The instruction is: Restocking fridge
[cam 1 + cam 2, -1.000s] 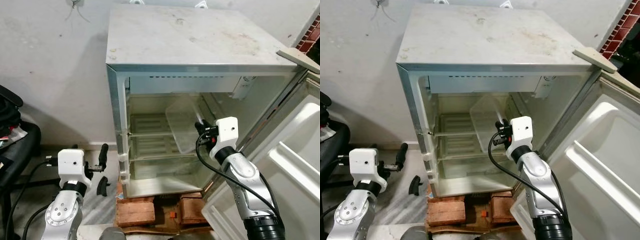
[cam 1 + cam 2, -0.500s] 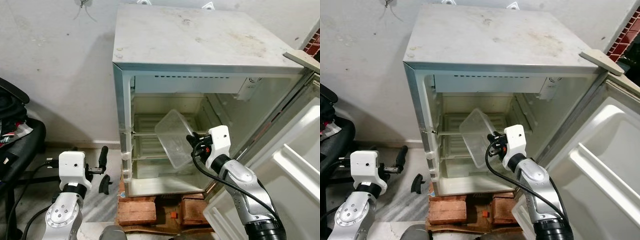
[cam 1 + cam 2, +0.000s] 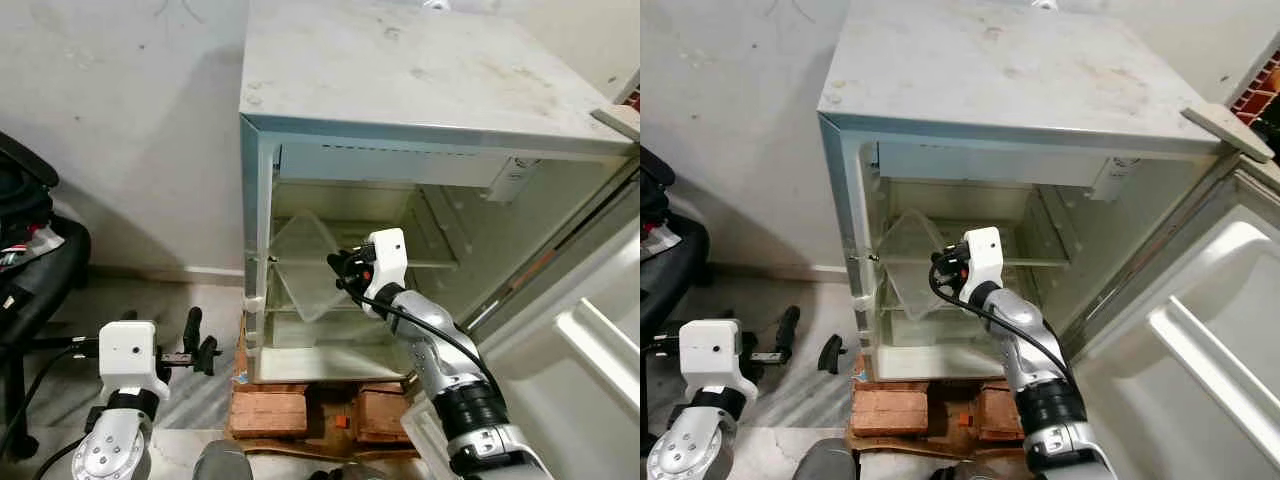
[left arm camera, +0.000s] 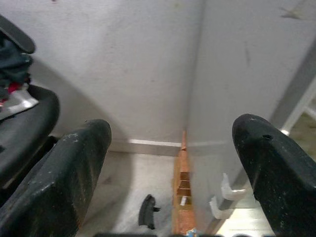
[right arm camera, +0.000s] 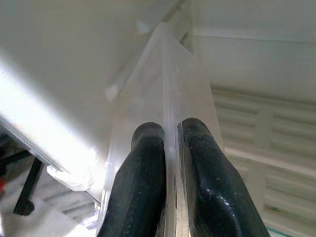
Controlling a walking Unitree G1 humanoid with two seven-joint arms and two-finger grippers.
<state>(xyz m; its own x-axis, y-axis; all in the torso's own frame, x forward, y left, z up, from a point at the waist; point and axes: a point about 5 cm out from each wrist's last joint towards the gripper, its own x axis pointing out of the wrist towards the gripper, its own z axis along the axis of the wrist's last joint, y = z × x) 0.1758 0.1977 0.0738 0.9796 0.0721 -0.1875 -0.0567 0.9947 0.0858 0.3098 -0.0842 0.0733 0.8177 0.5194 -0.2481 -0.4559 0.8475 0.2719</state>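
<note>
The small open fridge (image 3: 420,70) stands in front of me. Inside it, my right gripper (image 3: 340,272) is shut on the rim of a clear plastic container (image 3: 300,270). The container hangs tilted by the fridge's left wall, level with the glass shelf (image 3: 430,262). In the right wrist view both black fingers (image 5: 145,163) pinch the thin wall of the container (image 5: 168,74). My left gripper (image 3: 196,345) is held low outside the fridge on its left, open and holding nothing; its fingers (image 4: 74,163) are spread wide.
The fridge rests on red bricks (image 3: 270,410). Its white door (image 3: 600,330) is swung open on the right. A black chair (image 3: 30,260) stands at the far left by the wall. A small black part (image 4: 147,212) lies on the floor beside the bricks.
My right gripper has carried the container from the middle of the fridge to its left side and tilted it more. The camera has shifted too. The left arm stays low.
</note>
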